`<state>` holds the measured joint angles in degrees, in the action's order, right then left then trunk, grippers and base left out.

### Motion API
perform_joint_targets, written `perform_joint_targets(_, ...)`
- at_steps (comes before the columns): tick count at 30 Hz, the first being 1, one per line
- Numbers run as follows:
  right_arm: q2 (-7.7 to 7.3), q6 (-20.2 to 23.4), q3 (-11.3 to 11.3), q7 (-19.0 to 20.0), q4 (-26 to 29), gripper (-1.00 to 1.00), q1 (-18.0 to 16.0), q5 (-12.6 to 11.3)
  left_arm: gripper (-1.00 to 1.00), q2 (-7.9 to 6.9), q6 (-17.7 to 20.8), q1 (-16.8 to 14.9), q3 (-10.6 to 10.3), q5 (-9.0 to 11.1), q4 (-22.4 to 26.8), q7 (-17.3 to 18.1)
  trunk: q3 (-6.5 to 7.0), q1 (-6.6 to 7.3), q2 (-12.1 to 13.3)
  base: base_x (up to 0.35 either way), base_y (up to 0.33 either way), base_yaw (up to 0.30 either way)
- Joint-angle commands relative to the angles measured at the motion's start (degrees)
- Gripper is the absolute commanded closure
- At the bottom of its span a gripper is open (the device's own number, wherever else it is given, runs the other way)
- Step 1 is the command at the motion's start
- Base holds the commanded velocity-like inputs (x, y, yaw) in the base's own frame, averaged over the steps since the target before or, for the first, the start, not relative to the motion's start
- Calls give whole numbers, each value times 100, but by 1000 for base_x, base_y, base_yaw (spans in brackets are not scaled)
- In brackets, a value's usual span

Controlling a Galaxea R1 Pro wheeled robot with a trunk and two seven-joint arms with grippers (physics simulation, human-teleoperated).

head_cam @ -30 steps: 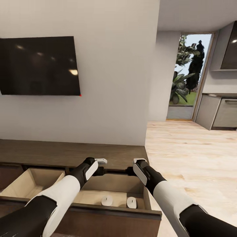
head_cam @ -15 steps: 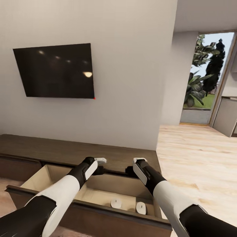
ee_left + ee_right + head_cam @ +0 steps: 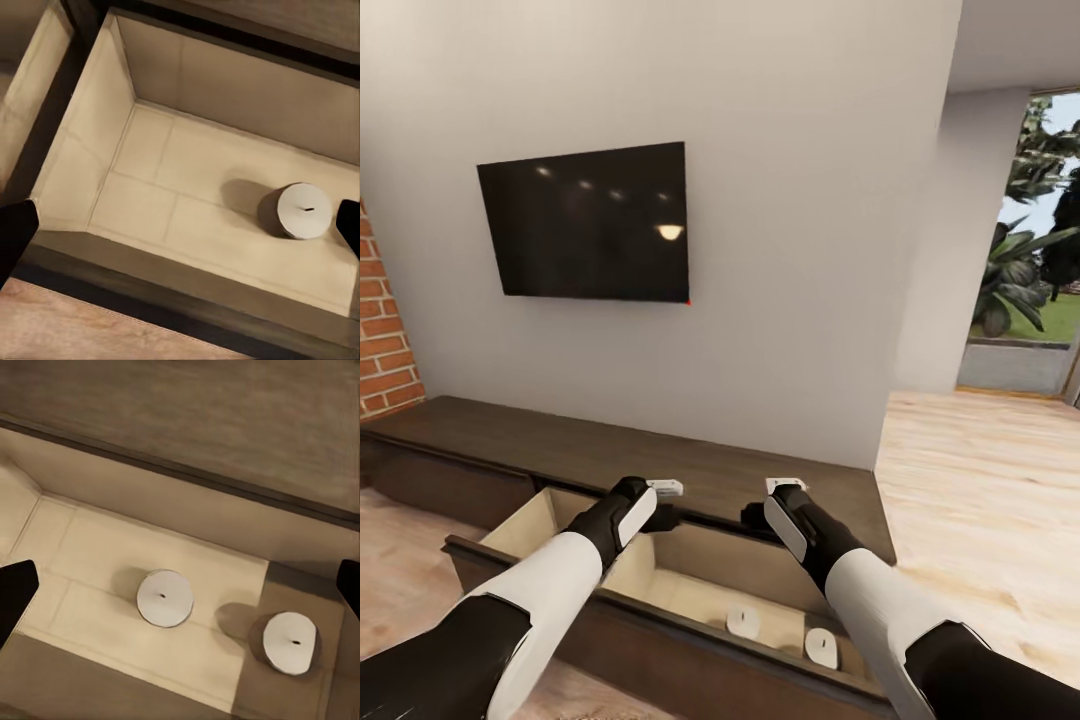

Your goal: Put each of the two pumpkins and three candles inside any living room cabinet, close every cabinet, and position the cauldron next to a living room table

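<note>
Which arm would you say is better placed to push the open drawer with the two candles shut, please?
Probably the right. The right gripper hangs above the drawer end where both candles stand; the left gripper hangs nearer its middle, so either might manage.
</note>
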<state>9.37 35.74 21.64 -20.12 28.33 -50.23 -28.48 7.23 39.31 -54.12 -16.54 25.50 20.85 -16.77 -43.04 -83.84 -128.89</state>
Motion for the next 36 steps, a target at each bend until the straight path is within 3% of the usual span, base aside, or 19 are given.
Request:
perform_joint_targets(1,-5,14,37,-53,10,-100,-4,-61,-100,-3,16,-4,-39,60,6,-45,-2,1,-3,0,0,258)
perform_joint_targets(28,3,12,182,-53,14,-100,-4,-70,-100,25,15,-4,-36,69,6,-45,132,1,-3,0,0,259)
perform_joint_targets(36,3,12,186,-53,15,-100,-4,-68,-100,24,15,-7,-34,69,6,-45,315,177,318,0,0,259)
